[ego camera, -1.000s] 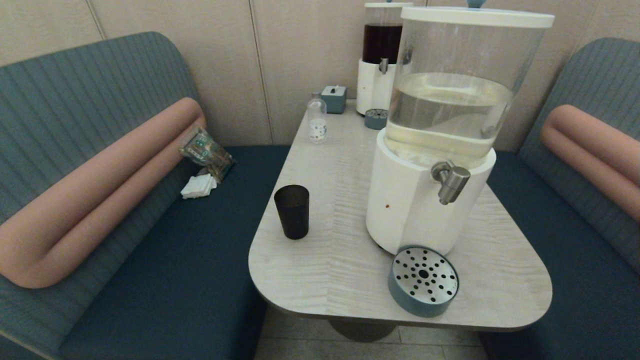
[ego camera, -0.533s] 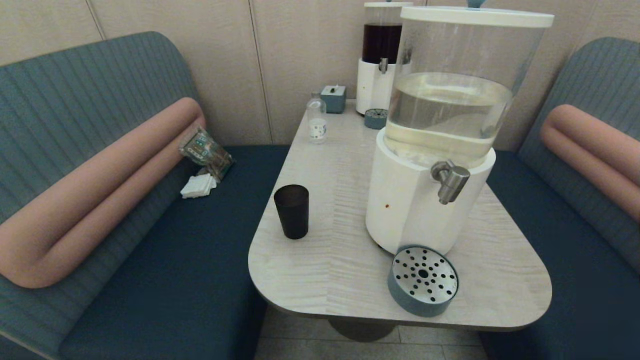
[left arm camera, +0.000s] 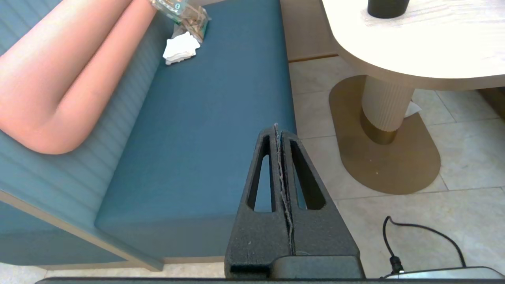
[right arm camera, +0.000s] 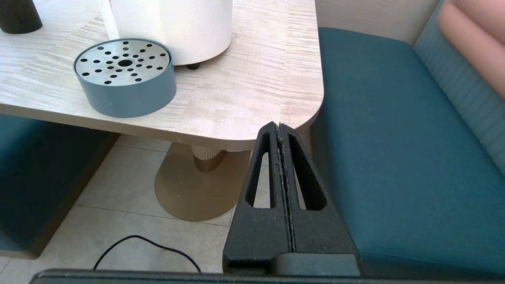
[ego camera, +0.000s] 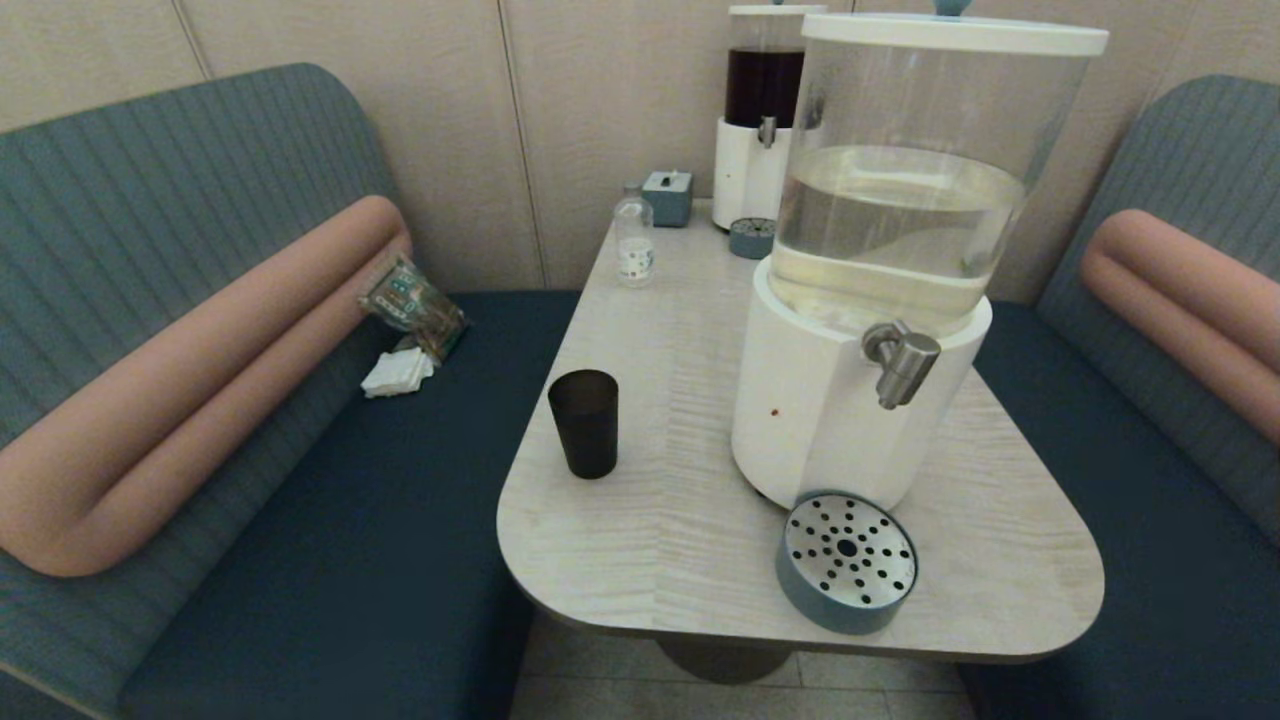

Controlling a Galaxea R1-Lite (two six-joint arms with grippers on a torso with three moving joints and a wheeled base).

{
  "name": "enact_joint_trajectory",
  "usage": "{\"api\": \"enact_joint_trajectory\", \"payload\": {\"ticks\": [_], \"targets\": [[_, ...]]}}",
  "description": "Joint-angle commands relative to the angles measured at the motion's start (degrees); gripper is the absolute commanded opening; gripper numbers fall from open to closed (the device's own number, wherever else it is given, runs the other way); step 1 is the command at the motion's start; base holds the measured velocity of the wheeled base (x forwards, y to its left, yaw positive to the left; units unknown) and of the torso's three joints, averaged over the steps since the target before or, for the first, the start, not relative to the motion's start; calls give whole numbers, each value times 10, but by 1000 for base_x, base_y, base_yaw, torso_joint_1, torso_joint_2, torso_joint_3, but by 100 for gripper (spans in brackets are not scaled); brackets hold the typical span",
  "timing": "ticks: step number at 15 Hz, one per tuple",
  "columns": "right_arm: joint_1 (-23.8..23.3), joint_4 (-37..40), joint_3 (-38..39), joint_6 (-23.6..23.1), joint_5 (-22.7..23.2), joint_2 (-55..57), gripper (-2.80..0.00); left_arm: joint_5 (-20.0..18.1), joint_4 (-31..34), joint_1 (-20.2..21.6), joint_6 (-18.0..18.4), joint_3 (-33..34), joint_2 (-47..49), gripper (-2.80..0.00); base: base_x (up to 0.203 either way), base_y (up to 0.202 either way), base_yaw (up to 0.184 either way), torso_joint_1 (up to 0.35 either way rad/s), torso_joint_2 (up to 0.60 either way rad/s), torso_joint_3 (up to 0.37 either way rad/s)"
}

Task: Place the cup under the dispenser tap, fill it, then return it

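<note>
The dark cup (ego camera: pixel 584 423) stands upright on the table's left side, apart from the dispenser; its base shows in the left wrist view (left arm camera: pixel 383 8) and the right wrist view (right arm camera: pixel 17 17). The steel dispenser tap (ego camera: pixel 903 362) juts from the big white-based clear-tank dispenser (ego camera: pixel 850 400), above a round blue drip tray (ego camera: pixel 848 560). Neither arm shows in the head view. My left gripper (left arm camera: pixel 277 128) hangs shut and empty below table height, over the left bench edge. My right gripper (right arm camera: pixel 278 127) is shut and empty just below the table's near right corner.
A second dispenser with dark liquid (ego camera: pixel 762 120), a small clear bottle (ego camera: pixel 634 240), a teal box (ego camera: pixel 668 197) and a small drip tray (ego camera: pixel 752 238) stand at the table's far end. Blue benches flank the table (ego camera: pixel 650 540); a packet and napkins (ego camera: pixel 410 330) lie on the left bench.
</note>
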Motion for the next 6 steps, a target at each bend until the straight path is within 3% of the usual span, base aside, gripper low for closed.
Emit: {"api": "enact_joint_trajectory", "payload": {"ticks": [1, 6], "targets": [[0, 0, 9, 1, 1, 0, -280, 0, 1, 0, 0, 0, 1, -280, 0, 0, 0, 0, 0, 0], [0, 0, 9, 2, 1, 0, -280, 0, 1, 0, 0, 0, 1, -280, 0, 0, 0, 0, 0, 0]]}}
